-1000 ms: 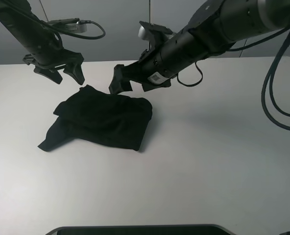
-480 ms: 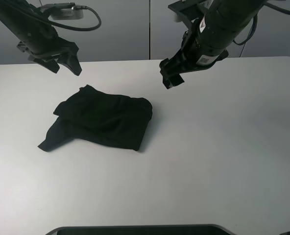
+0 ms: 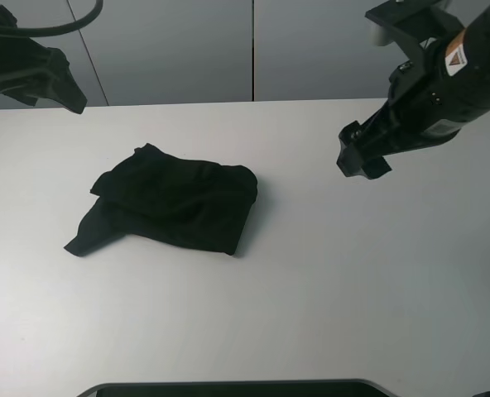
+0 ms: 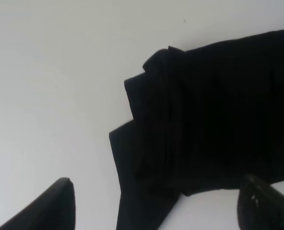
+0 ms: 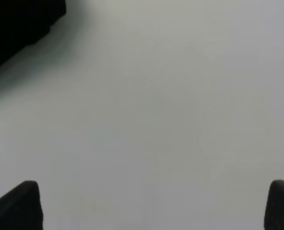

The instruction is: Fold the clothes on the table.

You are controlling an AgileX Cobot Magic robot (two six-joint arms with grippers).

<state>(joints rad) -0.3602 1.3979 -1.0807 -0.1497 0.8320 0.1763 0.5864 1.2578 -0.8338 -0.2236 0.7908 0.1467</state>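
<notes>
The black T-shirt (image 3: 170,203) lies folded into a loose bundle left of the middle of the white table (image 3: 353,273), with one corner trailing toward the front left. No print or label shows. It also shows in the left wrist view (image 4: 214,124) and as a dark corner in the right wrist view (image 5: 17,28). My left gripper (image 3: 59,83) is raised at the far left, open and empty, well clear of the shirt. My right gripper (image 3: 361,157) is open and empty, raised above bare table to the right of the shirt.
A grey panelled wall (image 3: 253,50) runs behind the table's far edge. A dark rounded object (image 3: 228,387) sits at the front edge. Bare tabletop surrounds the shirt on all sides.
Both arms have pulled away from the shirt: the left gripper up and to the far left, the right gripper across to the right. The shirt has not moved.
</notes>
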